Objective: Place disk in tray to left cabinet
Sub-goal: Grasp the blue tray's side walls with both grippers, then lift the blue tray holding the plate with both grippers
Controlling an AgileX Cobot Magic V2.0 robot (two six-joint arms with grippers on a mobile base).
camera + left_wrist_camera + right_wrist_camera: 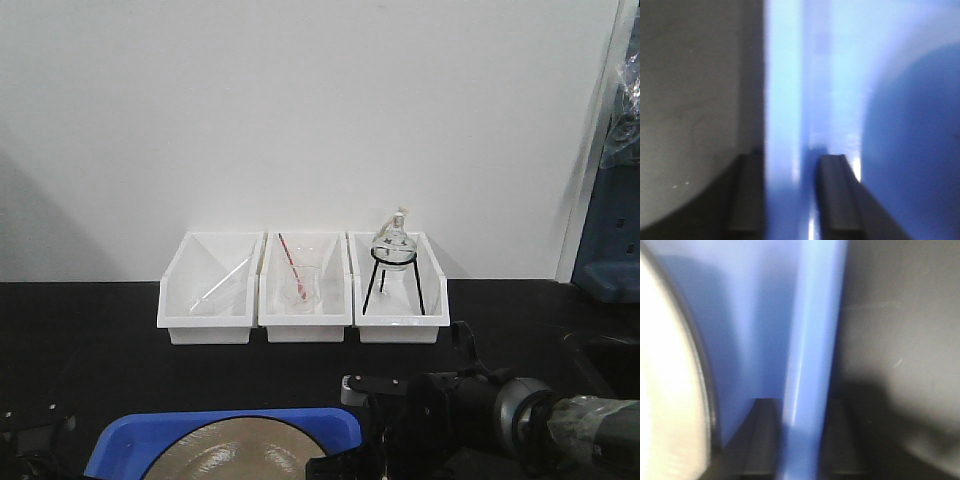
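Observation:
The blue tray (130,440) is at the bottom edge of the front view, with the tan disk (240,458) lying in it. In the left wrist view my left gripper (790,165) has one finger on each side of the tray's rim (782,75) and is shut on it. In the right wrist view my right gripper (802,412) is shut on the opposite rim (815,315), with the disk's black-edged rim (665,390) just inside. The right arm (470,410) reaches to the tray's right end. The left cabinet is out of view.
Three white bins (300,290) stand in a row on the black table against the white wall. One holds a glass rod, one a beaker with a red stick, one a round flask (392,242) on a black tripod. Blue equipment (610,230) stands at the right edge.

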